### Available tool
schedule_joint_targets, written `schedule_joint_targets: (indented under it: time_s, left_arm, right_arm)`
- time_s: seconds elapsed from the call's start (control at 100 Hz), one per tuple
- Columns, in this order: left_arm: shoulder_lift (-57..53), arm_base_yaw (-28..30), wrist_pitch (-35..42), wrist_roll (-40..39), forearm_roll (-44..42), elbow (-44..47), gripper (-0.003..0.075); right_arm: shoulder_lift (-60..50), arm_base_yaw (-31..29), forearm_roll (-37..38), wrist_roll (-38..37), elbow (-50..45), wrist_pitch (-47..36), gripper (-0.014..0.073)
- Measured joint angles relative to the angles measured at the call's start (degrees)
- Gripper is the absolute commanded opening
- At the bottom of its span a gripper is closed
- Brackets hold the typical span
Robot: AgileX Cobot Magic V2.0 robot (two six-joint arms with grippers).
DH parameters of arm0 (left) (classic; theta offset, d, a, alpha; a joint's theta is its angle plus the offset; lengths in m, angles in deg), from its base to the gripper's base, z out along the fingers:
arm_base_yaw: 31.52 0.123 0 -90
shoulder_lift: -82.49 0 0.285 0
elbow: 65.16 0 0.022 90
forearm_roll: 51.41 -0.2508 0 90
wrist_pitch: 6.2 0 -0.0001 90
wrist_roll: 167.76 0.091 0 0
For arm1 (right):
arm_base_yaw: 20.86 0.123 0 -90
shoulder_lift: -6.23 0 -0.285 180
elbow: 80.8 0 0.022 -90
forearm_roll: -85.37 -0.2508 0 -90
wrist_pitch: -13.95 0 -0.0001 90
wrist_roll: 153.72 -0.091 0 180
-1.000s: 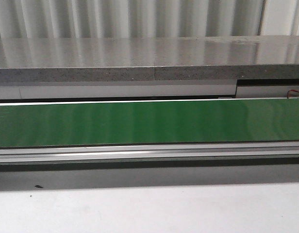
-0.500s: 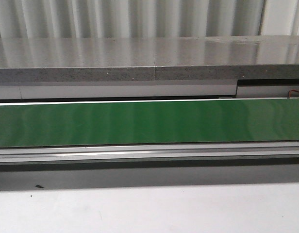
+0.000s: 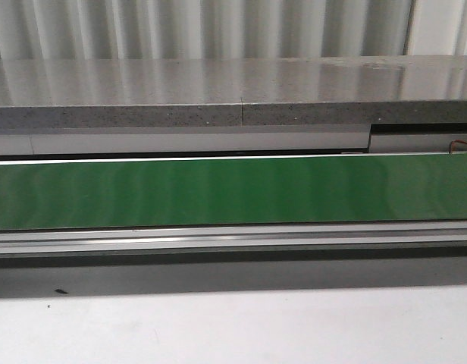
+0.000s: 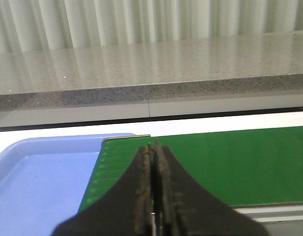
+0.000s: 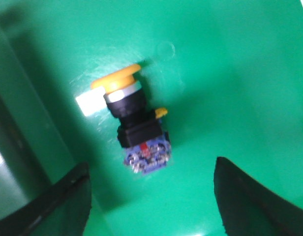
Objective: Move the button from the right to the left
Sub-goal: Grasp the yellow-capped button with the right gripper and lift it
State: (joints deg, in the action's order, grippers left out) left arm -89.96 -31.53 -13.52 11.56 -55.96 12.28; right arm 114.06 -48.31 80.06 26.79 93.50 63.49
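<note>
My right gripper [image 5: 151, 196] hangs wide open over the button [image 5: 134, 123]; left gripper [image 4: 154, 162] is pinched closed on nothing.

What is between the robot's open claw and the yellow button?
Nothing visible. In the right wrist view the button lies on its side on the green surface, and the right gripper is open with only bare green showing between its fingers and the button.
</note>
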Motion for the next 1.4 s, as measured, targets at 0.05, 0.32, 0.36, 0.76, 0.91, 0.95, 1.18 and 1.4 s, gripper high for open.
schedule_joint_targets:
  time_s: [0.05,0.32,0.36,0.76,0.91,0.95,1.18,1.4]
  left_arm:
    - [0.00,0.00,0.00,0.00,0.00,0.00,-0.0020]
    - [0.00,0.00,0.00,0.00,0.00,0.00,-0.0021]
    - [0.00,0.00,0.00,0.00,0.00,0.00,-0.0020]
    - [0.00,0.00,0.00,0.00,0.00,0.00,-0.0020]
    - [0.00,0.00,0.00,0.00,0.00,0.00,-0.0020]
    - [0.00,0.00,0.00,0.00,0.00,0.00,-0.0020]
    - [0.00,0.00,0.00,0.00,0.00,0.00,-0.0021]
    - [0.00,0.00,0.00,0.00,0.00,0.00,-0.0021]
  right_arm:
    - [1.73,0.00,0.00,0.59,1.11,0.31,0.0527]
    - [9.09,0.00,-0.10,8.00,4.98,2.42,0.0527]
    - [9.90,0.00,-0.10,9.21,5.17,2.52,0.0527]
    - [15.22,0.00,-0.10,13.99,6.85,2.79,0.0269]
    - [15.59,0.00,-0.34,14.10,7.73,3.30,0.0196]
    - [15.59,0.00,-0.63,14.10,8.30,3.84,0.0195]
    - [10.48,0.38,-2.62,14.10,10.26,5.84,0.0195]
    - [-0.14,4.16,-2.86,9.66,10.49,7.84,0.0195]
